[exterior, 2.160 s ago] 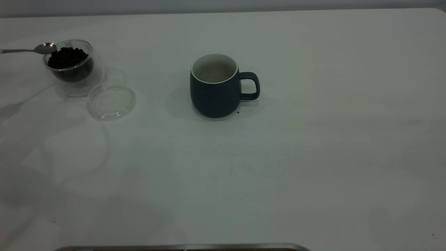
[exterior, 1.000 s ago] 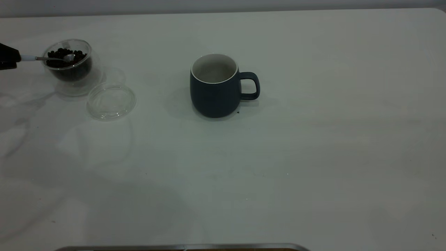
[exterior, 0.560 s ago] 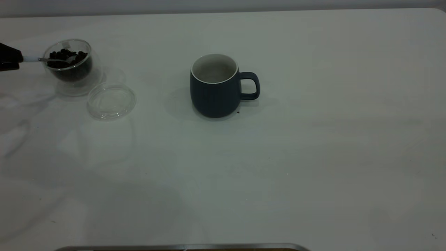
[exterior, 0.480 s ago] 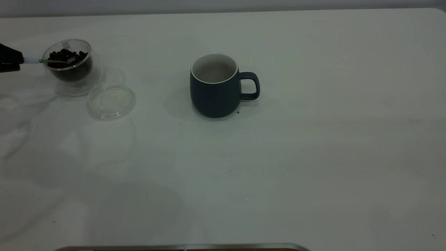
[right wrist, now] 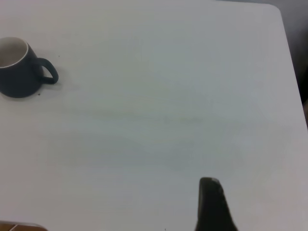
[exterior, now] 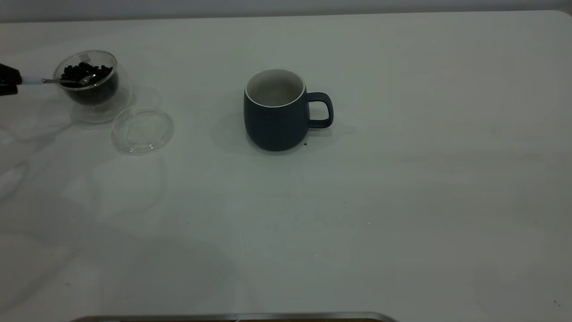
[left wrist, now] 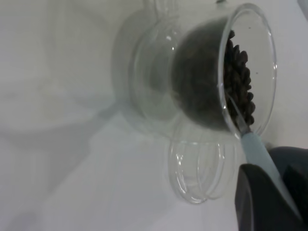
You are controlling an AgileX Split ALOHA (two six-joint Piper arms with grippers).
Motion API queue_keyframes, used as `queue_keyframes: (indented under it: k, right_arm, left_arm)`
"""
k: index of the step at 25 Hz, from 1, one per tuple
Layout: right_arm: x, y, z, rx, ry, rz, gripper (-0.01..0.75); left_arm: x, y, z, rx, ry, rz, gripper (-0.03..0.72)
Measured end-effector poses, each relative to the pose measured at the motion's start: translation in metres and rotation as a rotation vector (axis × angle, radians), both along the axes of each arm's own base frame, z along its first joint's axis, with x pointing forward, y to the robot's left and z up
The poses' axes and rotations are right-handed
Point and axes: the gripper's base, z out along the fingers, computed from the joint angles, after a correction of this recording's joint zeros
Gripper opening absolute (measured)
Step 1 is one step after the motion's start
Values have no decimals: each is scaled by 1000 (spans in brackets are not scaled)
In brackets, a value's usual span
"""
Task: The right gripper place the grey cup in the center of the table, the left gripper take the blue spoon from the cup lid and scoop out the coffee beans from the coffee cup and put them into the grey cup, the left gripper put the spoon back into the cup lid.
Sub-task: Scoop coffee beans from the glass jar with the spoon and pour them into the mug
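The grey cup (exterior: 277, 112) stands upright mid-bench (exterior: 402, 201), handle toward the right arm's side, its whitish inside bare. Far left, the clear coffee cup (exterior: 91, 85) holds dark coffee beans (exterior: 85, 71), the blue spoon (exterior: 67, 81) dipped in them. The cup lid (exterior: 143, 130) lies flat just beside it.

I see dim, flat light on the table (exterior: 402, 188); soft shadows pool toward seven o'clock, the grey cup (exterior: 276, 112) shades toward nine, and the near coffee cup (left wrist: 202, 82) blurs.
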Motion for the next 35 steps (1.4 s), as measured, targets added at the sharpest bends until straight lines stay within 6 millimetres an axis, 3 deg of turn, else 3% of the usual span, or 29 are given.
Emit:
queue_keyframes:
  k: [8,27,35]
  right_arm:
    - [0,0,0,0,0,0,503]
    - [0,0,0,0,0,0,503]
    - [0,0,0,0,0,0,503]
  left_arm:
    - [-5,-3,-20,-108,6,-6,134]
    - [-8,7,-15,-182,-49,41,134]
    - [-18,18,-15,-185,-44,21,134]
